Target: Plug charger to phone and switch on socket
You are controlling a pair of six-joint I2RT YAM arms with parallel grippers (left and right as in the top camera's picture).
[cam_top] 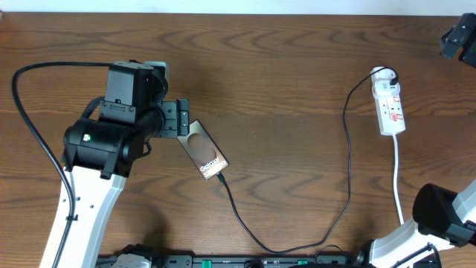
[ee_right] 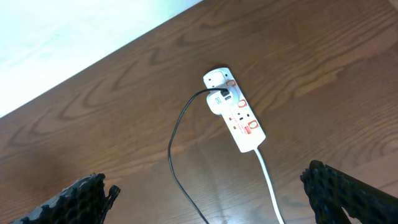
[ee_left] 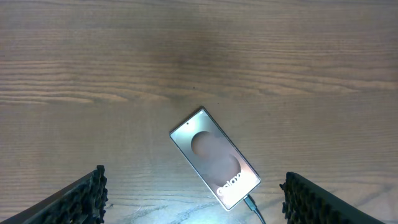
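Two grippers, both spread wide, holding nothing. Left gripper [cam_top: 183, 119] hangs well above phone [cam_top: 202, 149], near its upper end. Phone lies flat, screen up, skewed, left of bench [cam_top: 282, 59] middle. Charger [cam_top: 348, 171]: plug tip at phone's lower end, cable loops toward near edge, then climbs to socket [cam_top: 391, 104] by far right corner. Right gripper [ee_right: 206, 177] well apart from socket. Switch position: cannot tell.
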